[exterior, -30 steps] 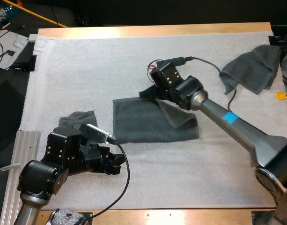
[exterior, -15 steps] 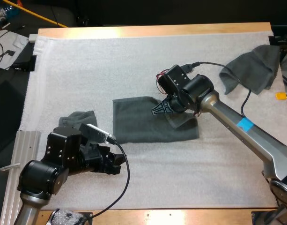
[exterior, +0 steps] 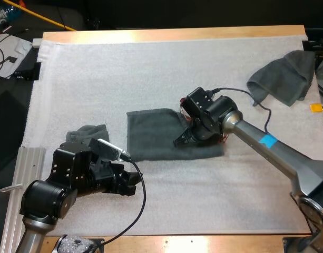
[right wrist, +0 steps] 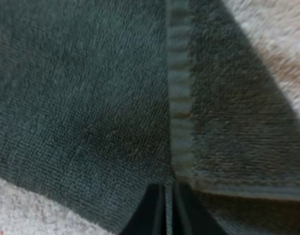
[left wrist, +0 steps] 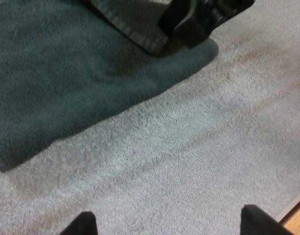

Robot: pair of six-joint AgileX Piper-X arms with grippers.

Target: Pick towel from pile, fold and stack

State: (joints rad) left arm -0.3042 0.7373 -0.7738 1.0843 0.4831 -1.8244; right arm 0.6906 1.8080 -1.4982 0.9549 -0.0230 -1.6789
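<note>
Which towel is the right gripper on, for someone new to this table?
On the white mat, look to the middle. The flat towel lies spread there; the far-right towel and the small towel beside the left arm are bunched up.

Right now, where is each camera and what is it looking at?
High view: behind both arms, looking down over the mat; left gripper and right gripper show.
Left wrist view: on the left arm, facing the spread towel; its open fingers show.
Right wrist view: on the right arm, over that towel's hem; its fingers pinch it.
Shared: all see the spread towel.
</note>
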